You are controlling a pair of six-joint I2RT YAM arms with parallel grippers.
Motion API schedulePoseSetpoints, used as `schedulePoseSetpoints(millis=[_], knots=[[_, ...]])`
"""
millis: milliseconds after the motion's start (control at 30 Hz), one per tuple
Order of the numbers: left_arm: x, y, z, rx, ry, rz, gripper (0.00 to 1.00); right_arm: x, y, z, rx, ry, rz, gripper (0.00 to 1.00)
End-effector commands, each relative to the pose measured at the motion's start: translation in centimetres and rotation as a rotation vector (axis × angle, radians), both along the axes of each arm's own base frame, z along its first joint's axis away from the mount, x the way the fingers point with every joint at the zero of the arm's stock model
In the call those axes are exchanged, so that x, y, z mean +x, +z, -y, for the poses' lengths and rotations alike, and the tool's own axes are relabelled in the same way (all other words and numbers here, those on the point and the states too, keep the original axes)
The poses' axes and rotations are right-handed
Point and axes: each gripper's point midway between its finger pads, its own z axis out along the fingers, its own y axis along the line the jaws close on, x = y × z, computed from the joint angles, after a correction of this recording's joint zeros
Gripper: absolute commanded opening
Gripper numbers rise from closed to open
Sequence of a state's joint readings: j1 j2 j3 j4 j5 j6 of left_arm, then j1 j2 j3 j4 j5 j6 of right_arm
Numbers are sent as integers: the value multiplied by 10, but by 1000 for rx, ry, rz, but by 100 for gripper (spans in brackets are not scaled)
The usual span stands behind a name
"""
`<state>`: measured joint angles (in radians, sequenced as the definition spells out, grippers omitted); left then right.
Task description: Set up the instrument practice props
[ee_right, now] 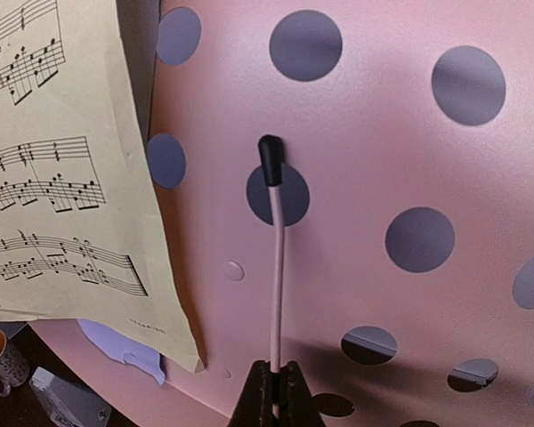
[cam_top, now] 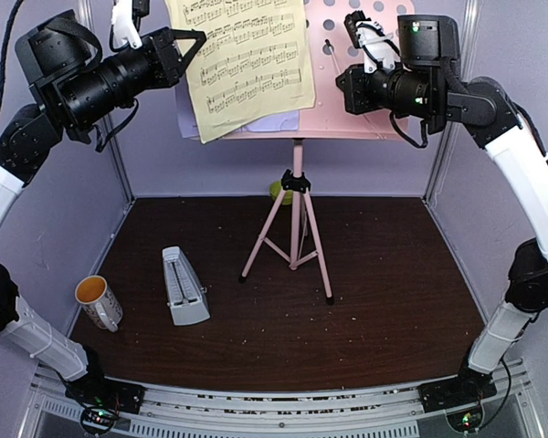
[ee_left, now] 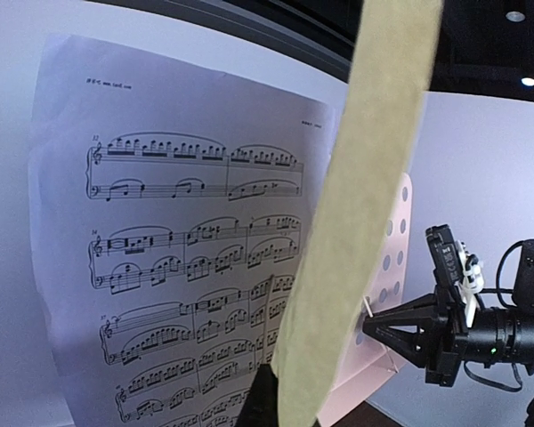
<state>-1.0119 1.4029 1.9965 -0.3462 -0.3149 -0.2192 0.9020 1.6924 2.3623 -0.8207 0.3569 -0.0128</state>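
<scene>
Music stand (cam_top: 298, 160): upright, rear centre of table; desk (cam_top: 342, 100) between both grippers.
Yellow page (cam_top: 247, 64): on desk left half, long axis vertical, overlapping lavender page (cam_top: 190, 120).
Left gripper (cam_top: 199, 41): appears clamped on yellow page's left edge.
Retainer wire (ee_right: 276, 267): vertical, just right of yellow page, not touching.
Right gripper (ee_right: 271, 390): closed on retainer wire partway along its length; likely next move is swinging wire left over page.
Metronome (cam_top: 184, 287), mug (cam_top: 99, 301): on table below, no obstruction.

Pale lavender walls (cam_top: 210, 169) are enclosing a dark brown bench (cam_top: 393, 301); two small spotlights (ee_left: 514, 16) are glowing in darkness overhead.
</scene>
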Motion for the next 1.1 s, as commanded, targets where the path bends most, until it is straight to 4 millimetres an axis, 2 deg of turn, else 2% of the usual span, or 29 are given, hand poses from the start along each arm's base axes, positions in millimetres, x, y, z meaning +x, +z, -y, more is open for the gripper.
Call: schedulePoseSetpoints(millis=[0, 100, 267, 833, 900, 1067], knots=[[-2, 19, 0, -46, 0, 47, 0, -14, 36, 7, 80, 18, 114, 0], [-1, 22, 3, -50, -2, 55, 0, -23, 44, 8, 99, 38, 160, 0], [2, 25, 12, -55, -14, 68, 0, -30, 48, 6, 104, 53, 203, 0], [14, 27, 63, -80, -123, 67, 0, -39, 48, 4, 118, 65, 216, 0], [15, 26, 67, -79, -133, 65, 0, -37, 40, 2, 106, 63, 206, 0], [18, 17, 85, -53, -160, 49, 0, -40, 39, -1, 110, 68, 209, 0]])
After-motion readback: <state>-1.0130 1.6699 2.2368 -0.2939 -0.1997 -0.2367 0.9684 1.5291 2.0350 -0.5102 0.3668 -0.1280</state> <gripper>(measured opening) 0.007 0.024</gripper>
